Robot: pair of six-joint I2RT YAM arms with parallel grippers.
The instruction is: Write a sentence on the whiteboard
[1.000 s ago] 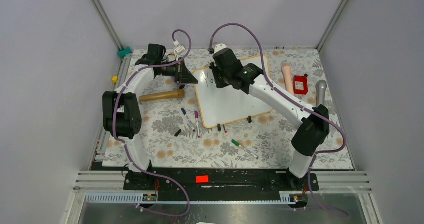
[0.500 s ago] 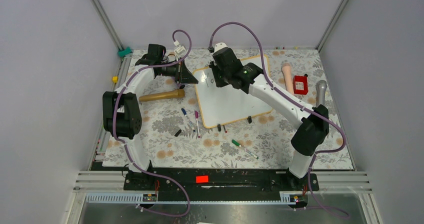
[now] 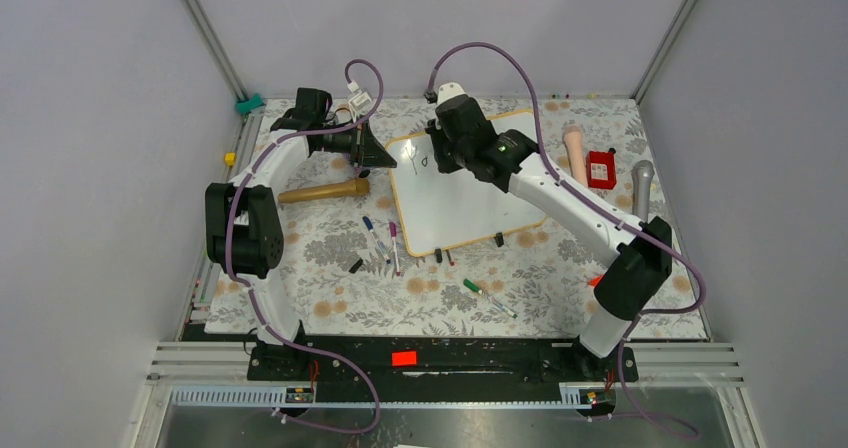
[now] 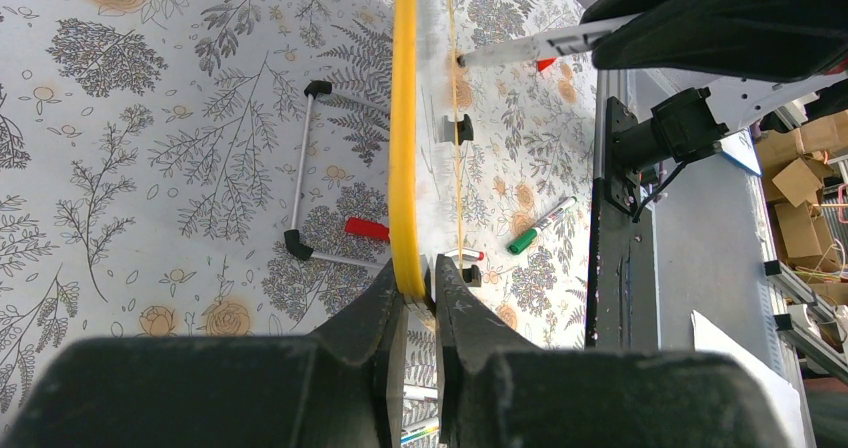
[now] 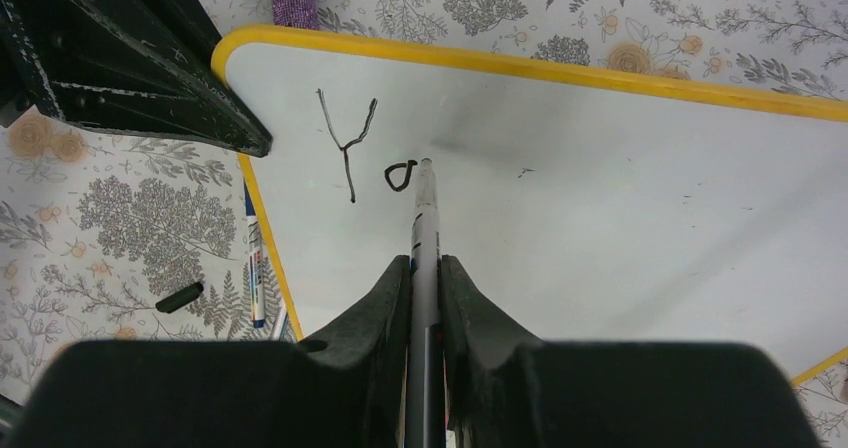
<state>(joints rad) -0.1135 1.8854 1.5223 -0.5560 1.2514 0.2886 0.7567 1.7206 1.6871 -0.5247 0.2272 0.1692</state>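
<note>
Well, from overhead, the whiteboard (image 3: 455,208) lies askew on the flowered desk (image 3: 330,268), towards its far side; my left hand (image 3: 378,154) sits at the board's left edge, close to the far-left corner; my right hand (image 3: 436,158) hangs over that same corner, reaching in from the right; the sentence (image 3: 424,160) is only two small dark marks, lying between my two hands and just beside the right one; a few loose pens (image 3: 380,240) lie on the desk near the board's near-left side.

From my left wrist, that hand's fingers are pinched together on the whiteboard's yellow frame, one on each side of the rim; the board is seen edge-on, running straight away from the hand; farther along it a white marker (image 4: 530,46) comes in from the right, its tip just off the board's face.

From my right wrist, that hand's fingers are clamped on the marker, whose barrel runs out between them; the tip hovers just off the board at the right side of a small closed loop; a "Y" stands just to the loop's left; the black fingers of my left hand show at the upper left, at the board's edge beside the rounded corner.
</note>
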